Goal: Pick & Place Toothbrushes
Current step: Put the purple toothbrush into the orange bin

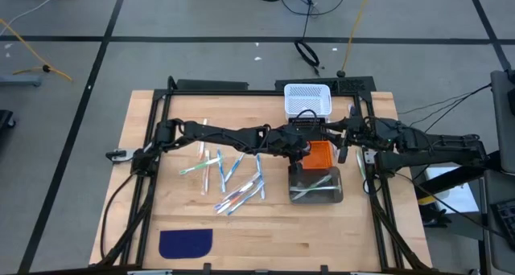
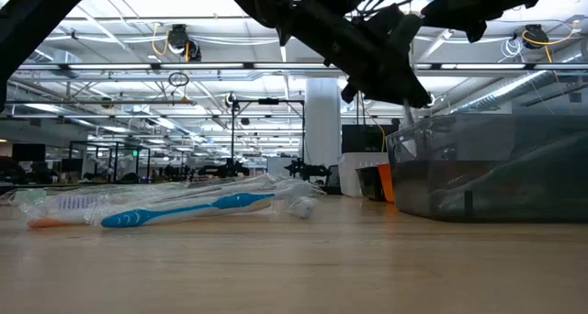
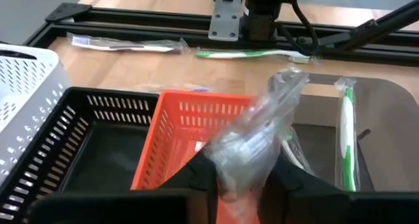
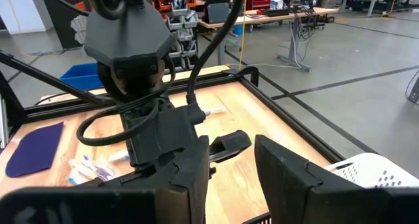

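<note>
Nearest the low-view camera: a blue-handled toothbrush (image 2: 184,209) in clear wrapping, lying flat on the wooden table (image 1: 265,235), with an orange-tipped one just behind it.

Left to right, high view:
- A dark blue cloth patch (image 1: 185,243) at about 7 o'clock on the table.
- Loose toothbrushes (image 1: 229,178) scattered left of centre, some overlapping.
- The left gripper (image 1: 304,149) reaches across to centre, over the baskets. In the left wrist view its fingers (image 3: 196,181) stand on either side of a wrapped toothbrush (image 3: 258,135), above the orange basket (image 3: 190,129); whether they clamp it or have let go cannot be told.
- A white basket (image 1: 308,98) at 12 o'clock, a black basket (image 3: 72,145) below it, then the orange one, then a clear bin (image 1: 316,186) holding green toothbrushes (image 3: 347,135).
- The right gripper (image 4: 232,168) waits at about 2 o'clock, jaws parted, nothing between them.
- Two more wrapped toothbrushes (image 3: 252,53) lie beside the frame rail on the right.

No legible writing or brand marks.
</note>
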`<act>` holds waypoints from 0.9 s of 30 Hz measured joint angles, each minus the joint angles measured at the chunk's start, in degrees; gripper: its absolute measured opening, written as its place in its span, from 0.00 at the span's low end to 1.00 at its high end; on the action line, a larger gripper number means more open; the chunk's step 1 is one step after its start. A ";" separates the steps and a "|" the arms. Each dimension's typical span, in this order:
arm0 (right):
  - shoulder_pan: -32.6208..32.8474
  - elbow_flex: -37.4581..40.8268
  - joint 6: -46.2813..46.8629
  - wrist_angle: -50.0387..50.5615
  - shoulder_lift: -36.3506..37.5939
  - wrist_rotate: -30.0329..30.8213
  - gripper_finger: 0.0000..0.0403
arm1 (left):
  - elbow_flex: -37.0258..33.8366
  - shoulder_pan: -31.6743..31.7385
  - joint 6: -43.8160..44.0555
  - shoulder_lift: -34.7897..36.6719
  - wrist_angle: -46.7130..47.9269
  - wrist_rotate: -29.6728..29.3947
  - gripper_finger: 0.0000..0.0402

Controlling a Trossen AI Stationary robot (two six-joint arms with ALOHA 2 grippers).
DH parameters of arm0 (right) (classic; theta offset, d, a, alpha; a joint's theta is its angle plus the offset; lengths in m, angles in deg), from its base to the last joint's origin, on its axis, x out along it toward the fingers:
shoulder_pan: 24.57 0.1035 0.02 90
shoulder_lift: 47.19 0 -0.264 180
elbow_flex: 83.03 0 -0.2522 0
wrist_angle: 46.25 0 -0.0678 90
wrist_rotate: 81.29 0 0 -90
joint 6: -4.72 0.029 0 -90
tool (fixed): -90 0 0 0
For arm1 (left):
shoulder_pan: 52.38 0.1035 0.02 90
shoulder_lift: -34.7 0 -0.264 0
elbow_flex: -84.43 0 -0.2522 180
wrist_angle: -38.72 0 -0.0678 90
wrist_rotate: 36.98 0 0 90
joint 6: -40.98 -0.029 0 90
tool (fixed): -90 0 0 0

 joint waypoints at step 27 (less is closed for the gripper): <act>0.00 0.00 0.02 0.20 0.02 -0.02 0.28 | 0.00 -0.31 1.22 0.04 -9.59 -0.21 0.58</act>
